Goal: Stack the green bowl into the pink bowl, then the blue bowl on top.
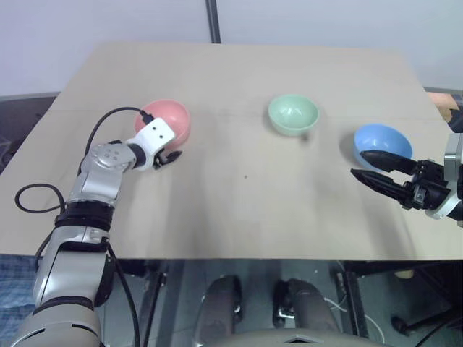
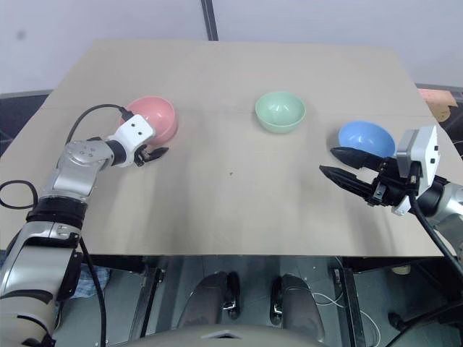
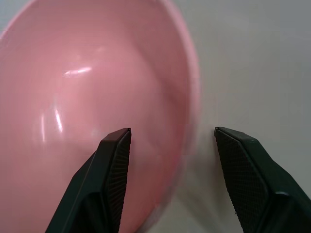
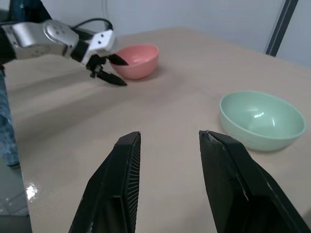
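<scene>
On the table point(image 1: 239, 217) your left gripper point(image 3: 170, 141) stands spread across the pink bowl point(image 1: 168, 119) rim — one finger over the inside, one outside, gripping nothing. The green bowl point(image 1: 293, 114) sits mid-table, apart. Your right gripper point(image 1: 372, 166) hangs spread and empty just beside the blue bowl point(image 1: 382, 141).

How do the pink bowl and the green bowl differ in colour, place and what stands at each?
The pink bowl is salmon pink; the green bowl is pale mint. The pink bowl sits on the robot's left side of the table, the green bowl near the middle. The left pincer stands open astride the pink bowl's rim; nothing touches the green bowl. Both are upright, empty, plain and alike in size.
</scene>
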`<state>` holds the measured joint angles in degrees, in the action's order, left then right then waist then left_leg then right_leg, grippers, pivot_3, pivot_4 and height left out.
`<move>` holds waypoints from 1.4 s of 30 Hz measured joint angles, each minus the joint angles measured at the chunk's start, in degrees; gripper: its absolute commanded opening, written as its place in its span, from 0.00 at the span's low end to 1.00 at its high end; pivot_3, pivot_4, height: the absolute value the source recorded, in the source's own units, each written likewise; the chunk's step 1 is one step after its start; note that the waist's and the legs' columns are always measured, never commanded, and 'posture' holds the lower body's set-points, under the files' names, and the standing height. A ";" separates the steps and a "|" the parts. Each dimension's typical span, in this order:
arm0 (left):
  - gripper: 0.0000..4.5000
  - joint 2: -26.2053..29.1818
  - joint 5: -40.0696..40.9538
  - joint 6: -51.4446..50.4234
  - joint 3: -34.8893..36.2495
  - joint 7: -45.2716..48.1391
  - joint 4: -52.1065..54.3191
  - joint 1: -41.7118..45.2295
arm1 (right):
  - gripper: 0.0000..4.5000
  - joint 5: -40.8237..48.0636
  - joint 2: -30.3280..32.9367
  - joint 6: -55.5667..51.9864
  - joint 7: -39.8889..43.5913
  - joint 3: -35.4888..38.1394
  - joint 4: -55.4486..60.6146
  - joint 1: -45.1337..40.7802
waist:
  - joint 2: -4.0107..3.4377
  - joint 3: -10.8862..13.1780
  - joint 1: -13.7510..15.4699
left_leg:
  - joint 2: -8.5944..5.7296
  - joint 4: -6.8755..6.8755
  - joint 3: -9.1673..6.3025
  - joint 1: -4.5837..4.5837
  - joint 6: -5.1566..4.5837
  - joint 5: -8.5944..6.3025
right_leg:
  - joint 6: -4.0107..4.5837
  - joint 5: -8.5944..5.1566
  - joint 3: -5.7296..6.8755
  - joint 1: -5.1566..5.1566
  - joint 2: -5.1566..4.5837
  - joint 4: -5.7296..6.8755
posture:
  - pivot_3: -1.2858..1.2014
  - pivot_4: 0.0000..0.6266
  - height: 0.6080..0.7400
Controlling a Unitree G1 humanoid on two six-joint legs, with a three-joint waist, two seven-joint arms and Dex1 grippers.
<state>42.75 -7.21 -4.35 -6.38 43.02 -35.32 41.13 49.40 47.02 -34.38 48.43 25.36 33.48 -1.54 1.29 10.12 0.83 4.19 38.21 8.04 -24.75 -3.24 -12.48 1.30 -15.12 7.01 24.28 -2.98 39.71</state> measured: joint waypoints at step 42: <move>0.01 -0.79 7.24 24.10 -14.55 44.64 21.93 3.93 | 0.49 -0.21 0.14 1.01 -1.47 0.25 0.39 1.00 | 0.01 -0.03 0.06 | -0.02 0.13 0.00 0.01 -0.01 0.00 | 0.00 0.00 -0.03 -0.04 0.07 0.05 | 0.52 0.24 1.00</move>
<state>41.96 0.03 19.75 -20.94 87.66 -13.39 45.06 49.19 47.17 -33.38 46.96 25.61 33.86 -0.55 1.30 10.09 0.90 4.17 38.33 8.04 -24.74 -3.24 -12.47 1.30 -15.11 6.98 24.25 -2.92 39.76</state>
